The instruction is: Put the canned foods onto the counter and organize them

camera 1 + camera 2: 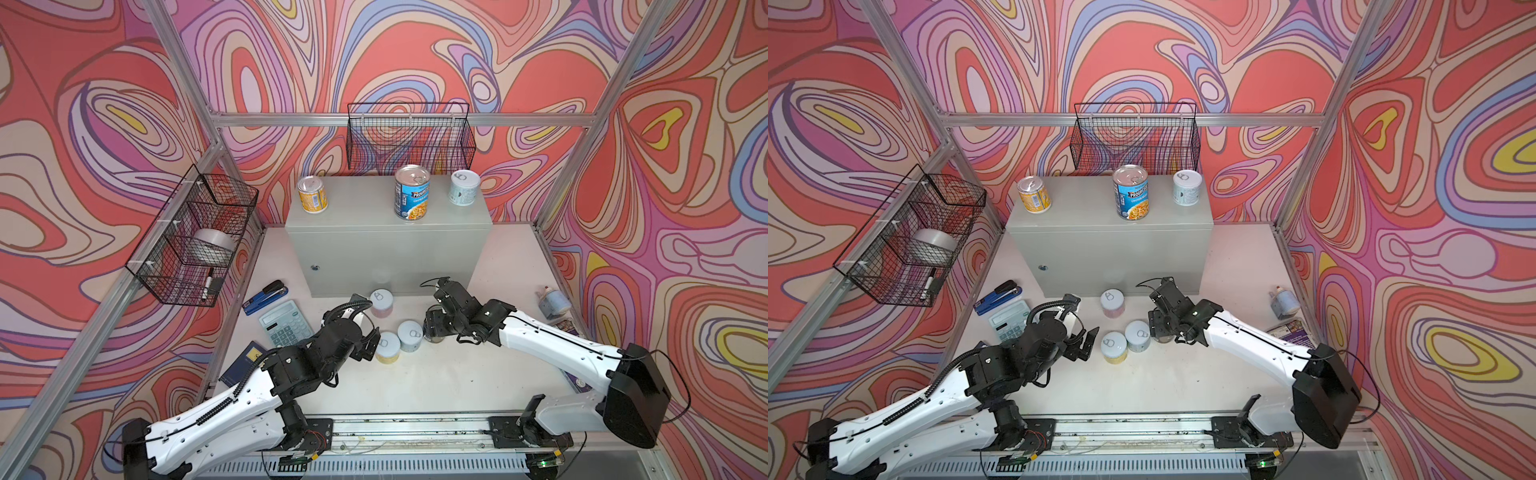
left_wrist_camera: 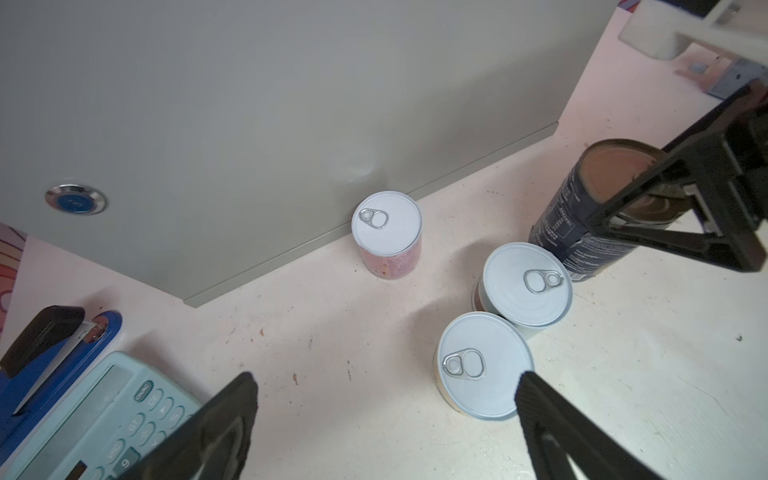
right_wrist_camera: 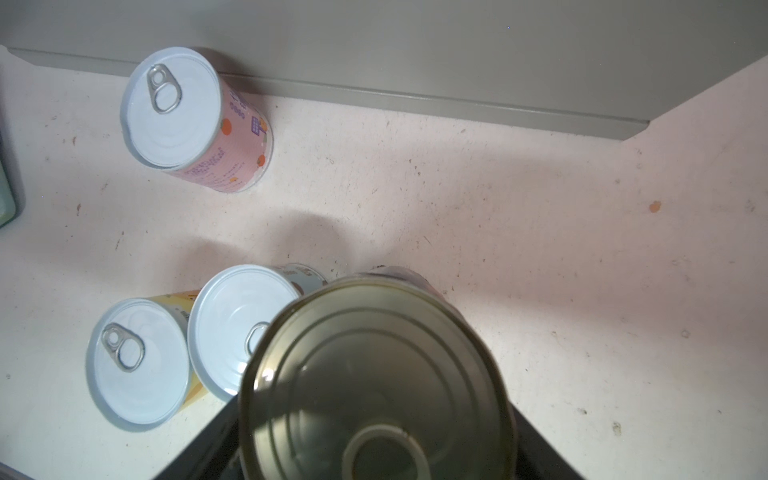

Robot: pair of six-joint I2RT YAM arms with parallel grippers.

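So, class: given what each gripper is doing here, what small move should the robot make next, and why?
Probably raise the right gripper straight up. It is shut on the tall navy can, which is close beside a pale blue can; lifting first clears that neighbour before carrying toward the counter.

Seven cans: two tall, the blue Progresso can [image 1: 411, 195] and the dark navy can [image 2: 561, 216]; five short, the orange-yellow can [image 1: 312, 195], pink can [image 1: 381, 303], yellow can [image 1: 387, 347], far pale blue can [image 1: 464, 189] and near pale blue can [image 1: 410, 336].

Two black wire baskets: back basket [image 1: 409, 137], side basket [image 1: 195, 232].

One each: tape roll [image 1: 214, 247], marker [image 1: 208, 282], stapler [image 1: 266, 297], calculator [image 1: 286, 322], capped bottle [image 1: 550, 303].
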